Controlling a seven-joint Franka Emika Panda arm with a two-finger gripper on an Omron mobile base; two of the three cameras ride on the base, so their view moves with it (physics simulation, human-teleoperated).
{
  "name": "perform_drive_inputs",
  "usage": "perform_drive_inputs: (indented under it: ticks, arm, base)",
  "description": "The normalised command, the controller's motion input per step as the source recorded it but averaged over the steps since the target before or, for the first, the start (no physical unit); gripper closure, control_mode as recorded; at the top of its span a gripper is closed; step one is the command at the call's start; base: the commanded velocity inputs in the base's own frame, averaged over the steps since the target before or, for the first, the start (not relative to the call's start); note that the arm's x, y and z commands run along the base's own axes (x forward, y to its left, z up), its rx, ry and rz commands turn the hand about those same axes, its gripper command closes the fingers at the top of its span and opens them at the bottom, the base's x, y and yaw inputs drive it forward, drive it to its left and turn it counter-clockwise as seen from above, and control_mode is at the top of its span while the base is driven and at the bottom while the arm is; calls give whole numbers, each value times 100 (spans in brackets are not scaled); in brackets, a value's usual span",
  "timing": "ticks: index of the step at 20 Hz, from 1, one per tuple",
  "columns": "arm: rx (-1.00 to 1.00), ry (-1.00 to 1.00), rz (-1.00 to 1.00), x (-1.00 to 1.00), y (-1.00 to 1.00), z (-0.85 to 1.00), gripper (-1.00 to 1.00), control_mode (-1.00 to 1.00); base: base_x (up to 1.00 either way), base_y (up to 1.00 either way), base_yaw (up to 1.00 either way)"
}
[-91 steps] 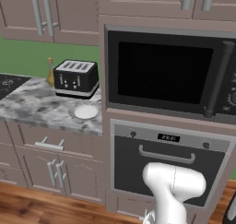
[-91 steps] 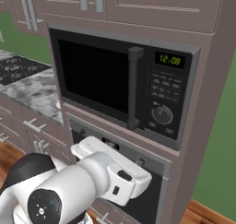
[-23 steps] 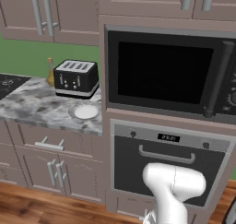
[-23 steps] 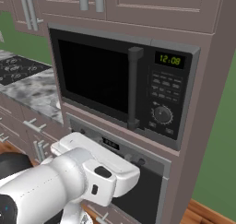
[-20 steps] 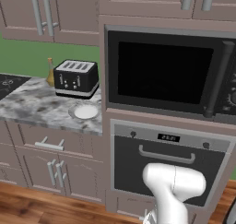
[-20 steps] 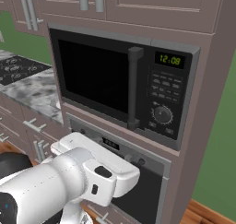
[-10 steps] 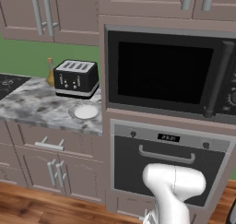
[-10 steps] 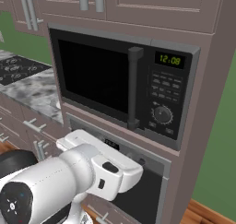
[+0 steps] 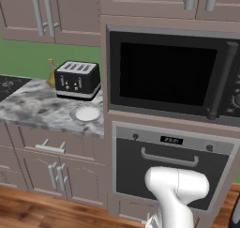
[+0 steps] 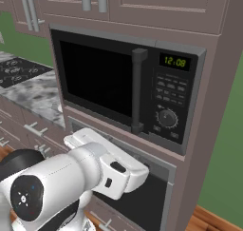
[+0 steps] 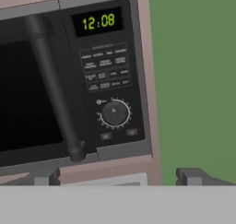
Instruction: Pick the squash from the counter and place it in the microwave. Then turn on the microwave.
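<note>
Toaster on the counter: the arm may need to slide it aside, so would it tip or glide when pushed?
The toaster looks low and boxy, so it probably slides rather than tips. The polished stone counter should let it glide. The white plate in front of it might get knocked if it is pushed forward.

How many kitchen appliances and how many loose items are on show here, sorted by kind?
Built-in appliances: 2, the microwave and the oven
Cooktop: 1, the stove top
Countertop appliances: 1, the black toaster
Dishes: 1, a small white plate
Bottles: 1, an amber bottle
Total: 6
</note>
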Motion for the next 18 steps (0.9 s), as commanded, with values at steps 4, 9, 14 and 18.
perform_drive_inputs:
  ticks: [4, 9, 14, 18]
  arm:
    - [0, -7, -7, 4, 0, -25, -100, -100]
    - [-1, -6, -6, 6, 0, -23, -100, -100]
    - [-6, -6, -4, 18, 0, -28, -100, -100]
    - [-9, -5, -4, 31, 0, -35, -100, -100]
  base:
    - [0, 0, 0]
    - [0, 0, 0]
    - [0, 0, 0]
    - [0, 0, 0]
